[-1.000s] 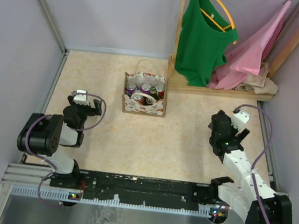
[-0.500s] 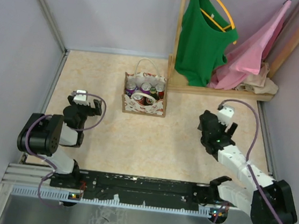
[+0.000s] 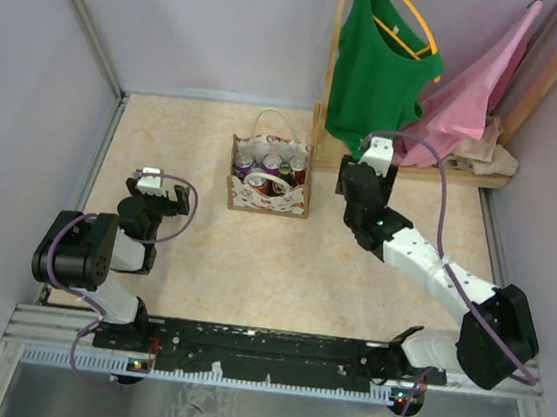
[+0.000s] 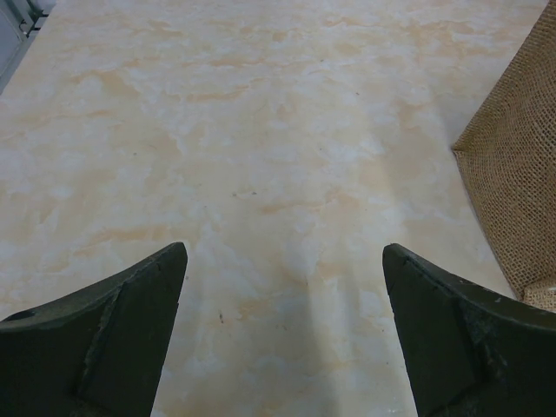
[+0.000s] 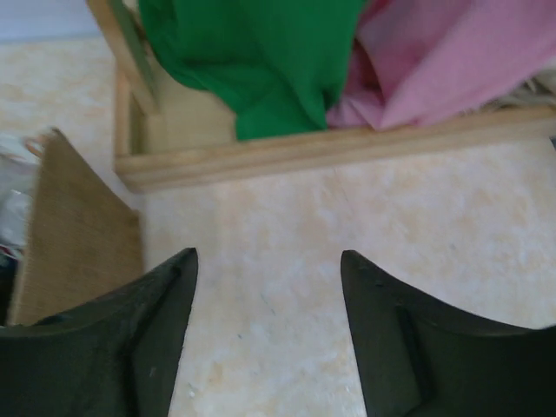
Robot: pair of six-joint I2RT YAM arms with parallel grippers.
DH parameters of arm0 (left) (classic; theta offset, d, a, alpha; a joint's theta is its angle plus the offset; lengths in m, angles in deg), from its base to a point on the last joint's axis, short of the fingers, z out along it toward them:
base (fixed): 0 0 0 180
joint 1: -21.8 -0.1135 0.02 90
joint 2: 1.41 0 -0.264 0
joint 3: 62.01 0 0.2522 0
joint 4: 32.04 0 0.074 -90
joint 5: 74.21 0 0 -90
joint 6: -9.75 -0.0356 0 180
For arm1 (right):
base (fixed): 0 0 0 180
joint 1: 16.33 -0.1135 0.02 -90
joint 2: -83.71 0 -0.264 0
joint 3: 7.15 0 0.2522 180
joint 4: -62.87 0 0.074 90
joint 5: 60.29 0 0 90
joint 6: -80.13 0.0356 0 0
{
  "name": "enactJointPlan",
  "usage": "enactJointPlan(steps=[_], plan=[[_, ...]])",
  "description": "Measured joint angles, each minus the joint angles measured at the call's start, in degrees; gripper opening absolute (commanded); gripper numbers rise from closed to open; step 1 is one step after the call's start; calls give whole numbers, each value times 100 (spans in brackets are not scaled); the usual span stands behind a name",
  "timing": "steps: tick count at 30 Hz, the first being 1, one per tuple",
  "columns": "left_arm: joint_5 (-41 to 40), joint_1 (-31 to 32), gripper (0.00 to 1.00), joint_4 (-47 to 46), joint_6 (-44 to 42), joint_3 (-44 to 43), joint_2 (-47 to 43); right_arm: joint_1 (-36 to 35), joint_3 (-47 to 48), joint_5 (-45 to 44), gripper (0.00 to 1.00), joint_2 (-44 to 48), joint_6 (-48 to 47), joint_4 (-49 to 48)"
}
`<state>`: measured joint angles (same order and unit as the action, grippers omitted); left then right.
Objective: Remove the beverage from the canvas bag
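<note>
- Canvas bag [image 3: 269, 179] stands upright on tan table [image 3: 252, 266], mid-rear, a bit left of centre; open top faces up, white loop handles [image 3: 272, 124] stand above it.
- Bag's long axis runs left-right across table in top view.
- Cans [image 3: 271, 163] sit upright inside, lids showing, packed in rows.
- Just right of bag: wooden rack base [image 3: 419, 171], w/ green shirt [image 3: 375, 69] on yellow hanger and pink garment [image 3: 473, 95] draped over it.
- Right gripper [image 5: 269, 304] is betw. bag and rack base, near both. Jaws apart, nothing betw. them, only bare table. Wrist view: bag's woven side [image 5: 78, 234] at left, rack base straight ahead.
- Left gripper [image 4: 284, 295] is low at mid-left, well apart from bag. Jaws spread wide, holding nothing; bag's corner is at right edge of its view.
</note>
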<state>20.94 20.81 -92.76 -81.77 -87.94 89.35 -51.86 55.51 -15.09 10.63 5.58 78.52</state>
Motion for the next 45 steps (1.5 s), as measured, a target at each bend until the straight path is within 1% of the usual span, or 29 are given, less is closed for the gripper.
enactJointPlan(steps=[2, 4, 6, 9, 11, 12, 14, 16, 18, 20, 22, 25, 29, 37, 40, 45], plan=[[0, 0, 100, 0, -2, -2, 0, 0, 348, 192, 33, -136, -260, -273], [0, 0, 100, 0, -2, -4, 0, 0, 758, 455, 18, -306, -494, -509], [0, 0, 100, 0, -2, -4, 0, 0, 1178, 695, 0, -516, -688, -702], [0, 0, 100, 0, -2, -4, 0, 0, 1812, 1051, 0, -909, -874, -791], [0, 0, 100, 0, -2, -4, 0, 0, 2192, 1266, 12, -1189, -933, -767], [0, 0, 100, 0, -2, -4, 0, 0, 2323, 1353, 21, -1296, -938, -754], [0, 0, 100, 0, -4, -4, 0, 0, 2601, 1580, 31, -1541, -929, -647], [0, 0, 100, 0, -2, -4, 0, 0, 2778, 1812, 50, -1753, -933, -514], [0, 0, 100, 0, -4, -4, 0, 0, 2837, 2024, 64, -1910, -883, -402], [0, 0, 100, 0, -2, -4, 0, -15, 2837, 2258, 74, -2031, -859, -271], [0, 0, 100, 0, -4, -4, 0, -44, 2837, 2430, 79, -2120, -837, -188], [0, 0, 100, 0, -2, -4, 0, -125, 2837, 2638, 83, -2260, -857, -146], [0, 0, 100, 0, -4, -4, 0, -310, 2837, 2811, 83, -2428, -977, -140], [0, 0, 100, 0, -4, -4, 0, -680, 2839, 2863, 83, -2684, -1237, -166], [0, 4, 100, 0, -2, -4, 0, -728, 2839, 2861, 83, -2684, -1246, -262], [0, 4, 100, 0, -4, -4, 0, -745, 2734, 2846, 78, -2684, -1237, -387]])
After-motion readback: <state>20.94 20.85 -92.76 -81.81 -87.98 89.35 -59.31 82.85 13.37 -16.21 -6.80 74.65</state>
